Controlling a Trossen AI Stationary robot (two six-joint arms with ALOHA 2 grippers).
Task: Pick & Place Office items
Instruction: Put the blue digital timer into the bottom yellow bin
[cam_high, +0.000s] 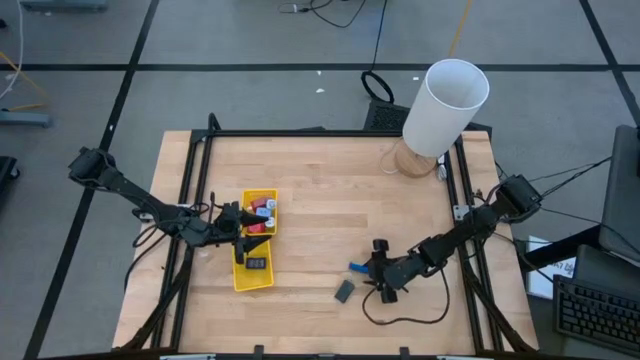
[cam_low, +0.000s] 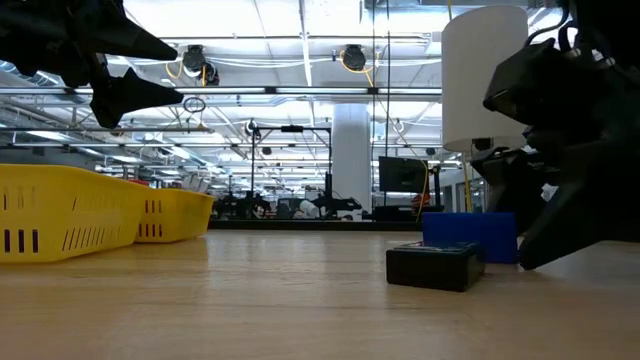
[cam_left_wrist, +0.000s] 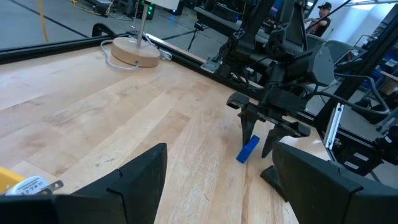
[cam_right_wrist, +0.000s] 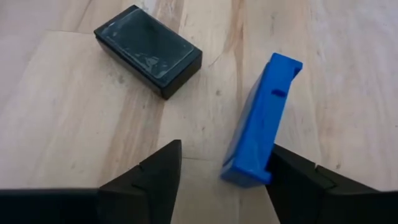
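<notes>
— Wooden table (cam_high: 330, 210), largest thing there; what stood on it?

— A white cylinder (cam_high: 445, 107) at the far edge, then the yellow tray (cam_high: 254, 278) with small pieces in it, under the left gripper (cam_high: 232, 220), whose fingers were spread.

— And the right gripper (cam_right_wrist: 219, 174)?

— Low over the table, fingers apart. The blue block (cam_right_wrist: 261, 121) lay between them, nearer one finger (touching it, as far as I could tell).

— Its look?

— Flat, bright blue, rectangular, with a small slot.

— Anything smaller?

— The dark grey block (cam_right_wrist: 149, 50), glossy-topped, just beyond the fingers.
</notes>
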